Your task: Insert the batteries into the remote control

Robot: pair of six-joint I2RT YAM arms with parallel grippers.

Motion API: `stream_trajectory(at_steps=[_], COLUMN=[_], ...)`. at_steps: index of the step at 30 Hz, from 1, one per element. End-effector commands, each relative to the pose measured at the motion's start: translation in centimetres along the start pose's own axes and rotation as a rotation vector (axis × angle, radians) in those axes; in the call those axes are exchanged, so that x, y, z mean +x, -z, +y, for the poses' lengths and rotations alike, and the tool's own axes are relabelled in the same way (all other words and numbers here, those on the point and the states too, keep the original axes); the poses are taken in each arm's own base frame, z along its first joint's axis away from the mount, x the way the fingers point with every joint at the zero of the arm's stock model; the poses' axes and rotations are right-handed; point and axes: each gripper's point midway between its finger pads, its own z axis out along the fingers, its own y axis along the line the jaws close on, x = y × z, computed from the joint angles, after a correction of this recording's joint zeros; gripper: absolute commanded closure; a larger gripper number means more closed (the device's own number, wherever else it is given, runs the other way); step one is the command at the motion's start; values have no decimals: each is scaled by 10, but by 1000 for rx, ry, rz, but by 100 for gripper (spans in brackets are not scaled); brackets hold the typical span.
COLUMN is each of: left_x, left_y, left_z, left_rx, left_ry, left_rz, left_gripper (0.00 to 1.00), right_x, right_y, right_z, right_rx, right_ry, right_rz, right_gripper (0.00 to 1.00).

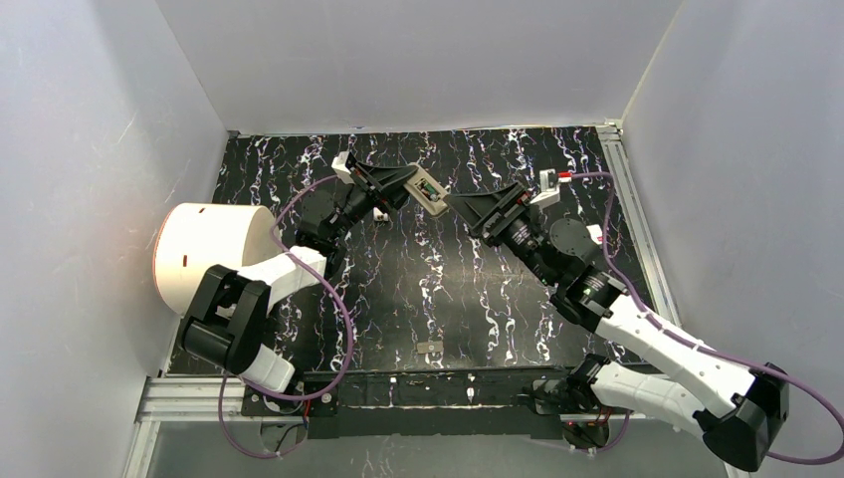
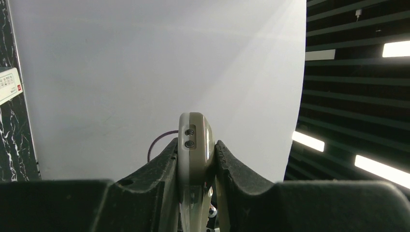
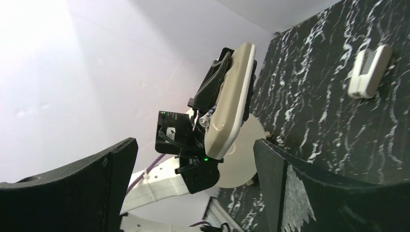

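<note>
You hold the remote (image 3: 232,96) aloft, left pincer (image 2: 197,143) clamped on it.
Your right pincer (image 3: 193,142) stands wide apart, empty, near the remote's end, above the tabletop (image 1: 398,299).

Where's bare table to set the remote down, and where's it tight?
Free: table centre between both forearms, from the remote down to the small grey piece; also back-left corner behind the white tub. Crowded: back centre, where left gripper and right gripper meet.
</note>
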Motion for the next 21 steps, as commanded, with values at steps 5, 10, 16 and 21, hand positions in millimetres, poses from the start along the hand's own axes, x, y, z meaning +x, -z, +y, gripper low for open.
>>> stream_trajectory(at_steps=[5,10,16,21], left_x=[11,10,8,10], left_y=[7,7,6,7], left_z=[-25,-22,-18,-18], left_rx=[84,78,71,70], left_ry=[-24,-40,-48,-61], left_rz=[17,10,9,15], left_gripper=[100,100,100,100], right_x=[8,7,10,10], right_y=[-17,-21,-23,-24], right_z=[26,21,7,4], right_rx=[-120,-104,-39,-46], right_ry=[-226,-263,-288,-333], right_rz=[37,21,18,9], right_gripper=[2,5,11,22])
